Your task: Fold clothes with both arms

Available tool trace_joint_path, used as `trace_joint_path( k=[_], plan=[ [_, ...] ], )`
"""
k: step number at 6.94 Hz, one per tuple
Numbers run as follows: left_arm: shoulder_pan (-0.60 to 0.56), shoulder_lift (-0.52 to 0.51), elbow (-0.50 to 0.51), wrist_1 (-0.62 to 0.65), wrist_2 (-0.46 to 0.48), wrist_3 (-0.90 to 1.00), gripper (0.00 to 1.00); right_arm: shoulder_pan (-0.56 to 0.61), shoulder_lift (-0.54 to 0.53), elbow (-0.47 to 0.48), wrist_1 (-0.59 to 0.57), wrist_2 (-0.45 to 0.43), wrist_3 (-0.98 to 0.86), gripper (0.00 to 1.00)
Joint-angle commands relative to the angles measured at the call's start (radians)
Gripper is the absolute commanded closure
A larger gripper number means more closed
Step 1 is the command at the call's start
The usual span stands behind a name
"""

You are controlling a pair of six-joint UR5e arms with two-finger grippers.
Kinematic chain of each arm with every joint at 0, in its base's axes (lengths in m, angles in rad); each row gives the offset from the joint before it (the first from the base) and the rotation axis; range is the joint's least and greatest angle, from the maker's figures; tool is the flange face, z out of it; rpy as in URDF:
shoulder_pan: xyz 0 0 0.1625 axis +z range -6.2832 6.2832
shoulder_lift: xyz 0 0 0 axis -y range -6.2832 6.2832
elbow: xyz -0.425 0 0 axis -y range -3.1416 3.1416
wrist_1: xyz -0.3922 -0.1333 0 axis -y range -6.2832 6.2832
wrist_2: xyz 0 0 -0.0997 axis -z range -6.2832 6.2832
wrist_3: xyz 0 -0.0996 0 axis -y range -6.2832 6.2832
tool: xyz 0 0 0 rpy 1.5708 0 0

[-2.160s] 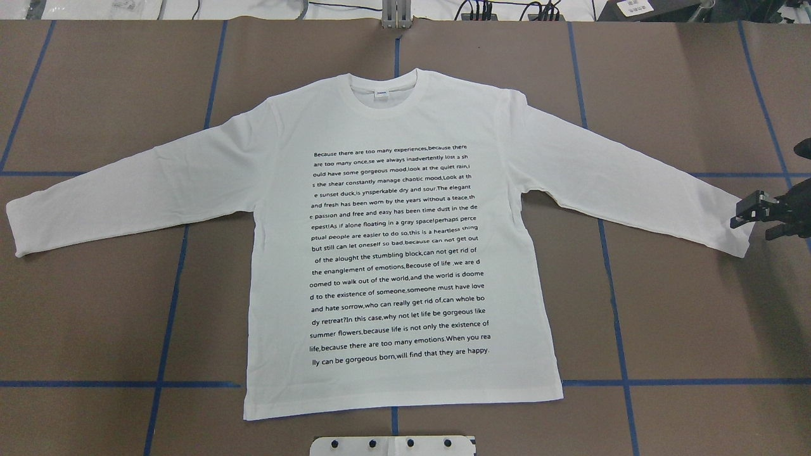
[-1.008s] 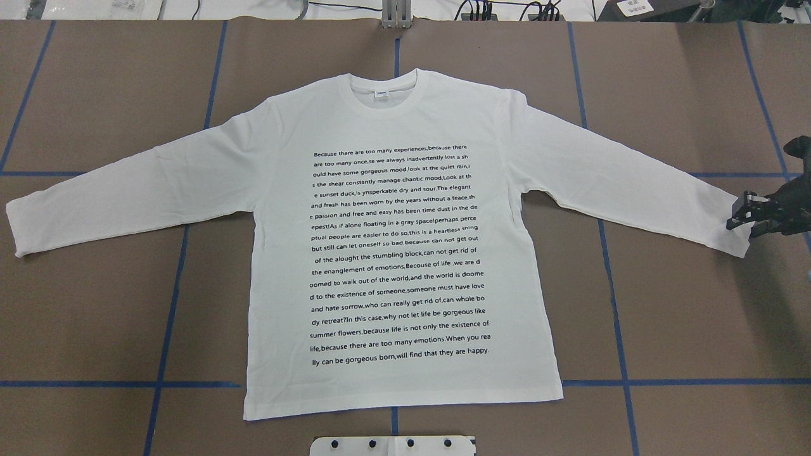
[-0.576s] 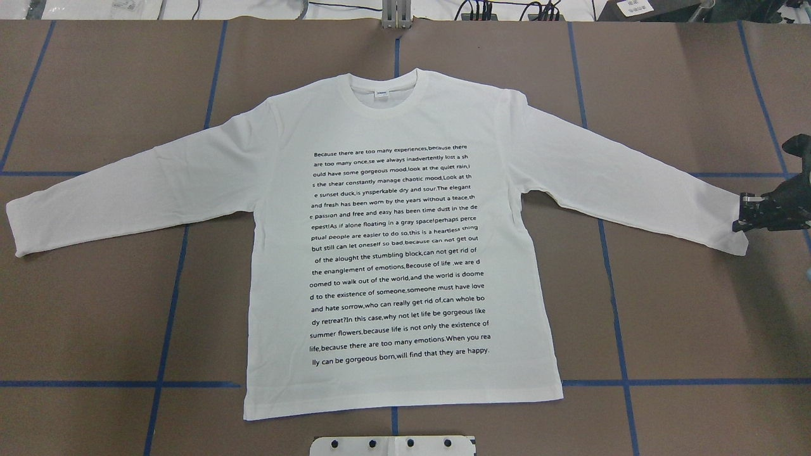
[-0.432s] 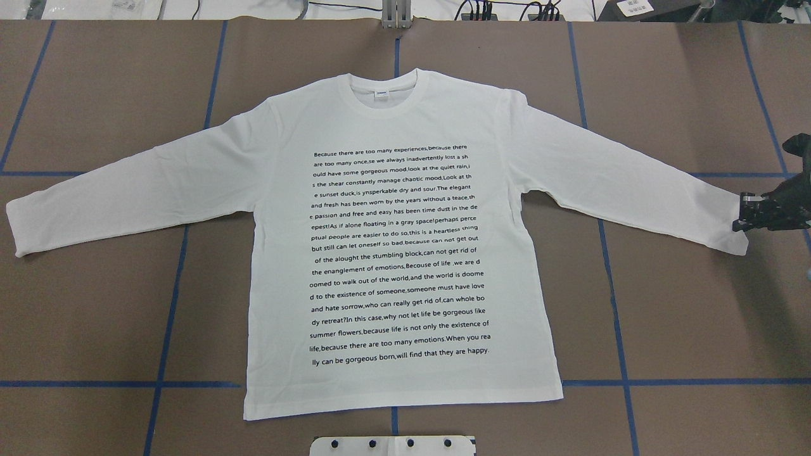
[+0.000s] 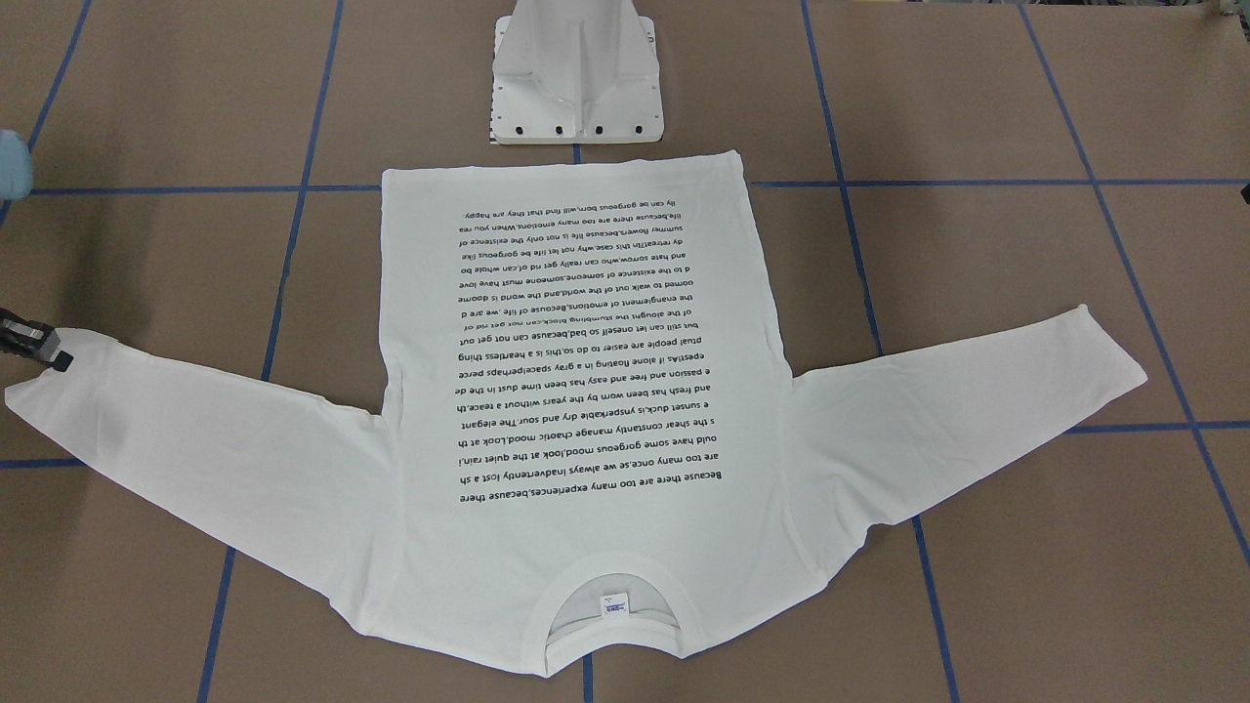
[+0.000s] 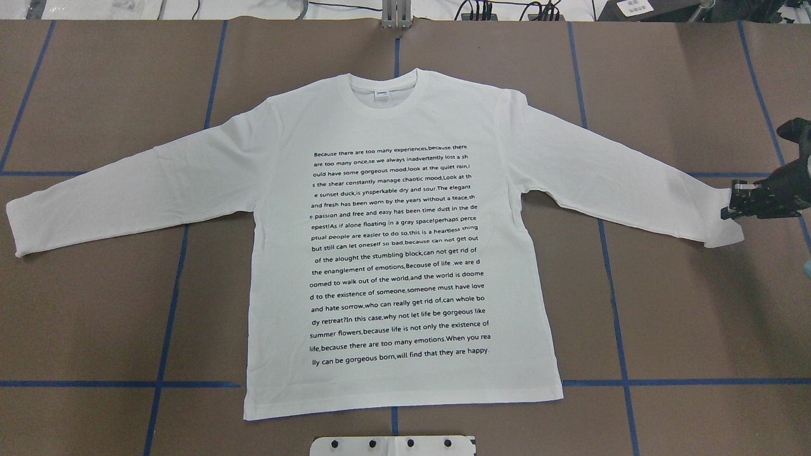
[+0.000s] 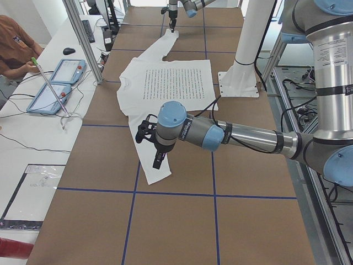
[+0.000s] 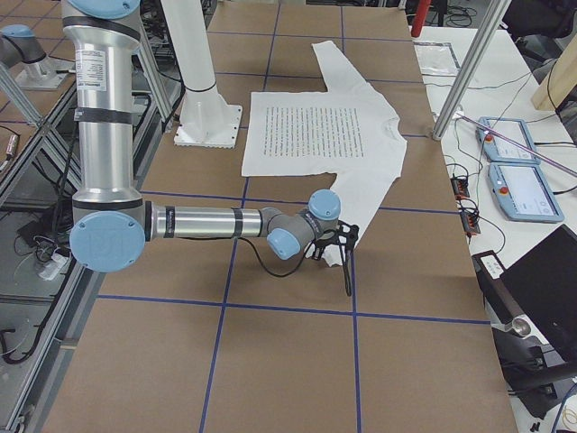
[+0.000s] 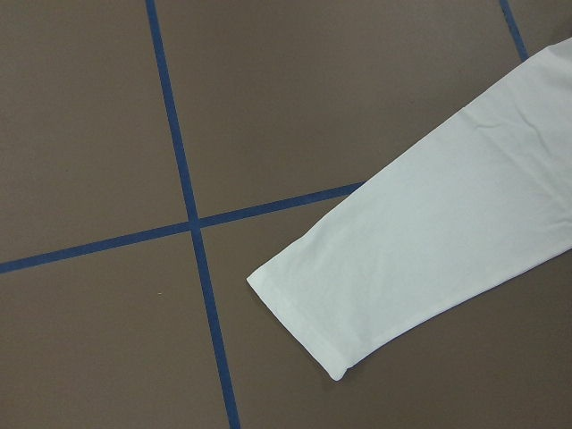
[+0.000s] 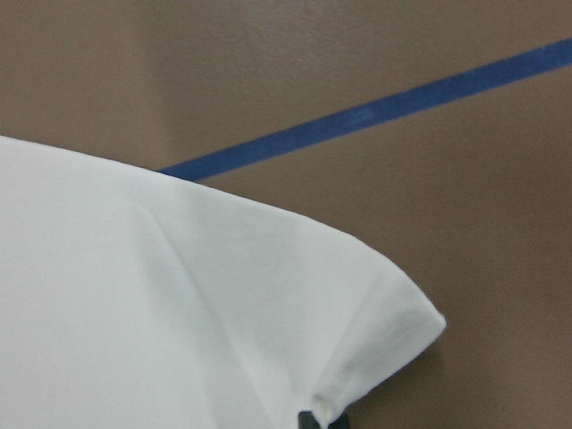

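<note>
The white long-sleeved T-shirt (image 6: 393, 253) lies flat on the brown table, text side up, neck label far from the robot, both sleeves spread. My right gripper (image 6: 728, 208) is shut on the upper corner of the right sleeve cuff (image 6: 722, 231). The right wrist view shows that cuff (image 10: 375, 340) puckered at the pinch. The gripper also shows in the front-facing view (image 5: 49, 353). My left gripper (image 7: 154, 149) shows only in the exterior left view, above the left sleeve cuff (image 9: 340, 304). I cannot tell whether it is open or shut.
The white pedestal base (image 5: 576, 68) stands just behind the shirt's hem. Blue tape lines (image 6: 171, 304) grid the brown table. Beyond the table's far edge are an aluminium post (image 7: 83, 38), tablets (image 7: 55, 83) and a seated person.
My right gripper has closed in on the right sleeve cuff, pinched it, and moved up and inward. The cuff end has shifted with it. The rest of the shirt is unmoved.
</note>
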Motion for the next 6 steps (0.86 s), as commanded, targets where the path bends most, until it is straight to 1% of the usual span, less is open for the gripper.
trace_joint_path(
  k=[1, 3, 4, 5, 6],
  plan=[
    [0.000, 0.000, -0.008, 0.000, -0.002, -0.001, 0.00, -0.036, 0.158, 0.098, -0.148, 0.002, 0.131, 1.00],
    [0.000, 0.000, -0.009, 0.000, -0.002, -0.001, 0.00, -0.107, 0.475, 0.099, -0.406, -0.015, 0.260, 1.00],
    [0.000, 0.000, -0.009, 0.000, -0.002, -0.001, 0.00, -0.177, 0.610, 0.083, -0.463, -0.071, 0.356, 1.00],
    [0.000, 0.000, -0.009, -0.001, -0.002, -0.001, 0.00, -0.278, 0.745, 0.022, -0.464, -0.225, 0.459, 1.00],
    [0.002, 0.000, -0.008, -0.001, -0.002, 0.000, 0.00, -0.367, 0.941, -0.141, -0.452, -0.359, 0.589, 1.00]
  ],
)
